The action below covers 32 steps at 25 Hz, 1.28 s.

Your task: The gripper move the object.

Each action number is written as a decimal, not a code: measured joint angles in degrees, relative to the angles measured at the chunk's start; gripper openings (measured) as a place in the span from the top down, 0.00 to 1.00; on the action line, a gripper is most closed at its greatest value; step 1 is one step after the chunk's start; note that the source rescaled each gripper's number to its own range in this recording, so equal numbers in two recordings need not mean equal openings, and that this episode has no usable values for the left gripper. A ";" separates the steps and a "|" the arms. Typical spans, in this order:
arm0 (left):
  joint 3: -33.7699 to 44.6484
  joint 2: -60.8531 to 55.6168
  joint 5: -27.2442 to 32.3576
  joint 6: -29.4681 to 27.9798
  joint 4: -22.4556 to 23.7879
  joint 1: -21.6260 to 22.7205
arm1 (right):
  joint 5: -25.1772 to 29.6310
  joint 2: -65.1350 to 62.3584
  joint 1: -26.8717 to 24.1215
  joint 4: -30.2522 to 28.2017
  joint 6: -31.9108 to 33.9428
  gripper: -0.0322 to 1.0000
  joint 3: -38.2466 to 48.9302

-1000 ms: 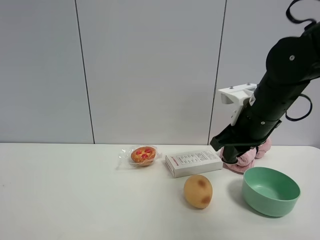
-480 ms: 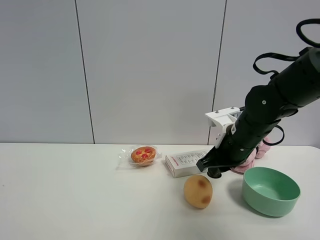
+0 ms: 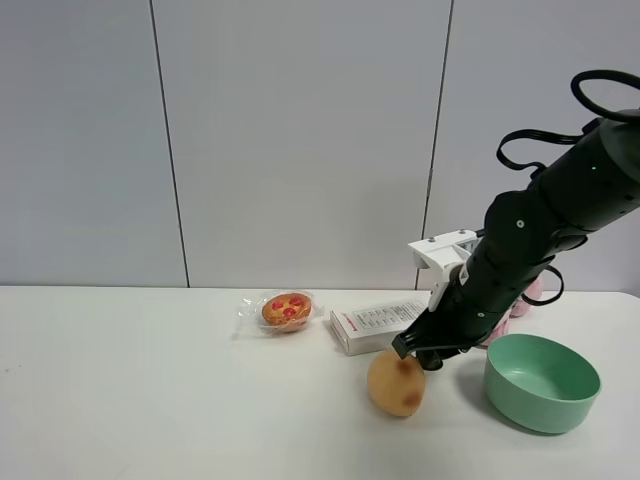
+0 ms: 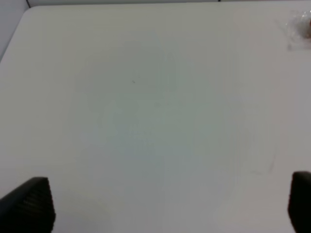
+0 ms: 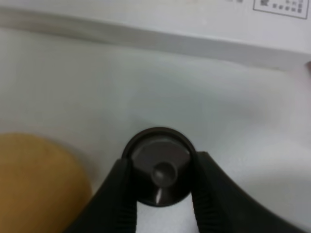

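Observation:
My right gripper (image 3: 427, 356), the black tip of a thick black arm with a white bracket (image 3: 441, 250), hangs low over the table, just right of and touching the top of a tan spotted ball (image 3: 396, 383). In the right wrist view its two black fingers (image 5: 116, 194) are shut on the small dark grey-brown coffee capsule (image 5: 159, 166), seen end-on just above the white table. The ball also shows beside it in the right wrist view (image 5: 39, 184). My left gripper (image 4: 165, 206) is open and empty over bare table; the arm is out of the exterior view.
A white printed box (image 3: 380, 325) lies just behind the right gripper and also shows in the right wrist view (image 5: 204, 19). A green bowl (image 3: 542, 400) stands to its right. A wrapped tart (image 3: 286, 310) lies left of the box. A pink object (image 3: 528, 296) sits behind the arm.
My right arm has come down and moved left, from over the pink object to beside the tan ball, with the capsule in its jaws. The other objects have not moved.

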 joint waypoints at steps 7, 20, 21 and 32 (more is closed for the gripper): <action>0.00 0.00 0.00 0.00 0.00 0.00 | 0.00 0.05 -1.60 -0.16 1.00 0.97 0.00; 0.00 0.00 0.00 0.00 0.00 0.00 | -0.75 0.11 -1.60 -1.03 0.99 0.86 0.00; 0.00 0.00 0.00 0.00 0.00 0.00 | -0.75 0.11 -1.60 -1.03 0.99 0.76 0.00; 0.00 0.00 0.00 0.00 0.00 0.00 | -0.13 -0.92 -1.60 -1.06 2.55 0.50 0.00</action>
